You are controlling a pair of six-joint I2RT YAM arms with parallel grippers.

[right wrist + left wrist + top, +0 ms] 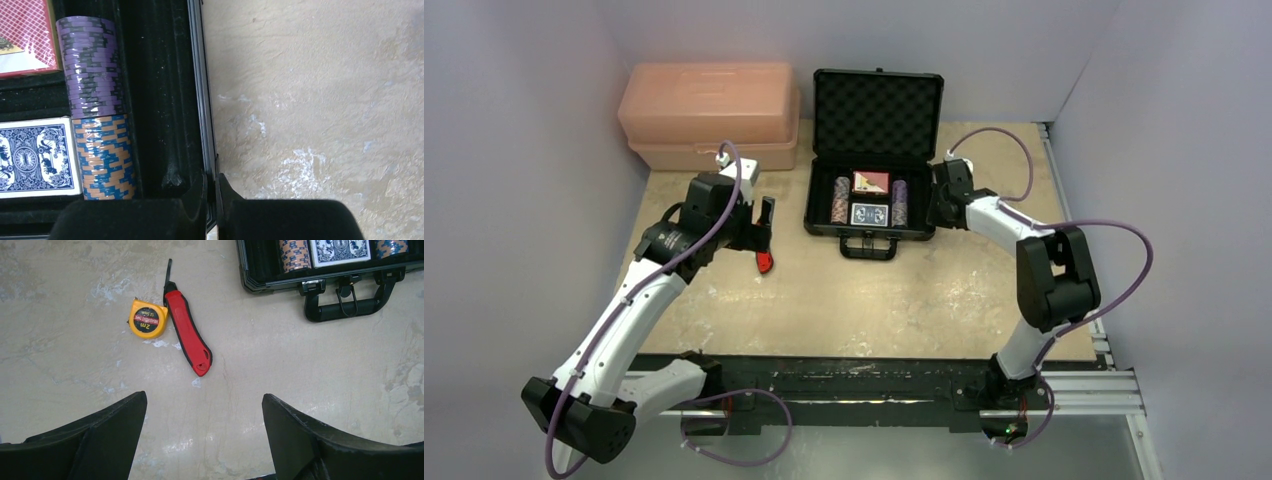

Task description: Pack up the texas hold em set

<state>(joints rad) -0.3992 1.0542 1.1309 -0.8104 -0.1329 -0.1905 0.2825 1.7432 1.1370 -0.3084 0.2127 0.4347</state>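
Left wrist view alone shows tape measure (147, 320) touching utility knife (189, 337), 9 o'clock side. Left gripper (204, 398) spread wide, empty. Right gripper (211, 184) clamps briefcase (197, 75) 3 o'clock rim.

The black briefcase (877, 105) lies open at the far middle of the desk (824, 300), foam-lined lid upright, handle (869, 247) facing the arms. Inside, the red deck (871, 181) sits behind the blue deck (870, 214), with chip rows (841, 200) on either side.

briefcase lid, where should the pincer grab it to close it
Pinch the briefcase lid at the middle of its top rim, coming from above. It stands upright, hinged at the bottom to the base, so that thin free edge fits a pincer and likely gives most leverage to swing it down toward the handle.
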